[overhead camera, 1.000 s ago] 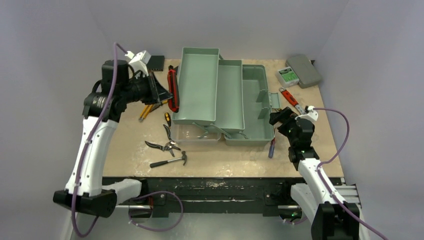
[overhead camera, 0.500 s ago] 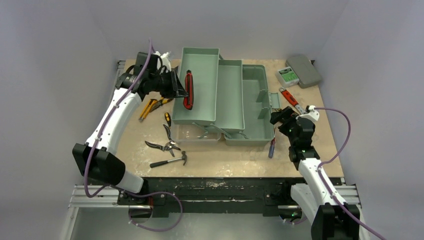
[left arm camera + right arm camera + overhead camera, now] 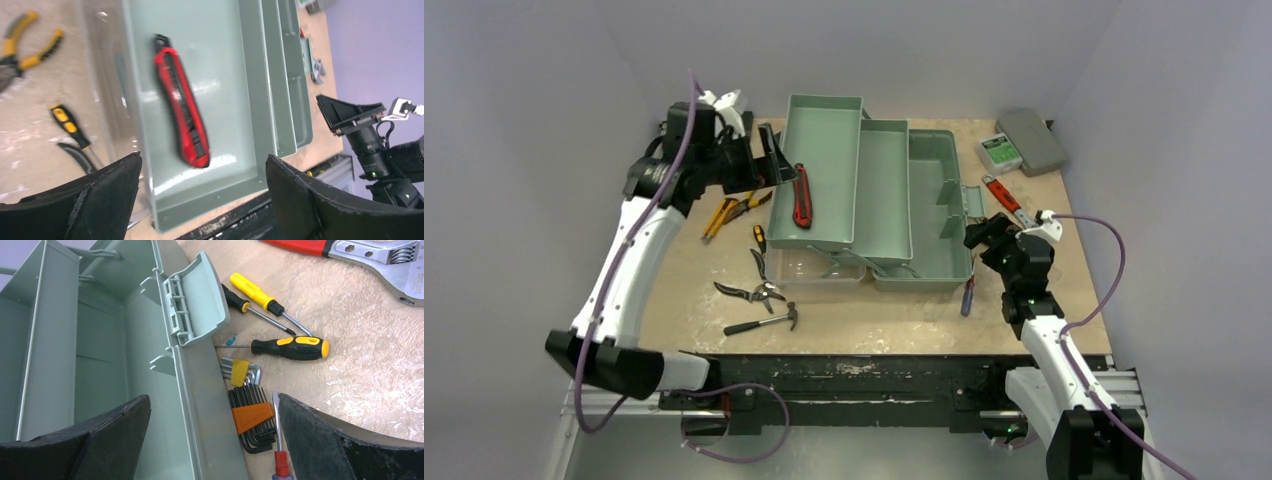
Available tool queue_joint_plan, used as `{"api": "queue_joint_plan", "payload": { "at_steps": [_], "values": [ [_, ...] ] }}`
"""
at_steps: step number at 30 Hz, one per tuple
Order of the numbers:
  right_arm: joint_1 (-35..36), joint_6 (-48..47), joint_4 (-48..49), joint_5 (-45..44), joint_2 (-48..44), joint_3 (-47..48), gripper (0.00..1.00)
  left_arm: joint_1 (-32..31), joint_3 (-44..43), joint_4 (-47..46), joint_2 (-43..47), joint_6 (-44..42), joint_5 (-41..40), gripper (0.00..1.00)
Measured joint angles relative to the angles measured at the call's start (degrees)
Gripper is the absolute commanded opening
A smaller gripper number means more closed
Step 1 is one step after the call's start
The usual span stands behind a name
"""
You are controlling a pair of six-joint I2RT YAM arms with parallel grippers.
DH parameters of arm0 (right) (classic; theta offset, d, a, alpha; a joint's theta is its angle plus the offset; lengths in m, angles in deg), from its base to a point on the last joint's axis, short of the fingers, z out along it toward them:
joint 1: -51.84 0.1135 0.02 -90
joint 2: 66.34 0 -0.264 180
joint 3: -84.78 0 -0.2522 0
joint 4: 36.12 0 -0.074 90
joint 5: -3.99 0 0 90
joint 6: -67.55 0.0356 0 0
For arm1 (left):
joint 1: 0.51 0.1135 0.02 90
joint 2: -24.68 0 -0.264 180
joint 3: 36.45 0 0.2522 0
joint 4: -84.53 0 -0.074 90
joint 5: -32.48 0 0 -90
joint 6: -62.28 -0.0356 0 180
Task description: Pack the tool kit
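Red knife (image 3: 181,120), just one, lies in one green tray (image 3: 225,75).

A second ago we hold the knife (image 3: 801,195) in our left gripper (image 3: 779,165) above the table (image 3: 694,290), left of the tray (image 3: 824,110). Half a second ago we carry it over the tray's left wall. Now the knife lies flat on the tray floor, lengthwise near that wall, and nothing touches it. Our left gripper is off it, jaws spread wide, its fingertips still over the tray's left wall. The left arm sits a little further left than half a second ago.
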Motion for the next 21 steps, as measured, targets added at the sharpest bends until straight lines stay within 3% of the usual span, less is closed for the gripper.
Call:
{"api": "queue_joint_plan", "payload": {
  "at_steps": [2,7,11,16,21],
  "values": [
    [0.0,0.0,0.0,0.1,0.0,0.0,0.99,0.9,1.7,0.1,5.1,0.0,-3.0,1.00],
    [0.0,0.2,0.0,0.2,0.1,0.0,0.99,6.4,9.0,0.7,19.8,0.9,-12.2,1.00],
    [0.0,0.4,0.0,0.2,0.4,0.0,0.99,10.3,17.1,1.9,27.4,6.4,-23.4,0.97],
    [0.0,0.4,-0.2,0.2,0.8,0.0,0.99,11.7,26.0,7.6,24.5,16.2,-34.4,0.87],
    [0.0,0.4,-0.2,0.2,0.8,0.0,0.99,11.9,32.1,10.9,17.6,21.9,-37.6,0.87]
  ]
}}
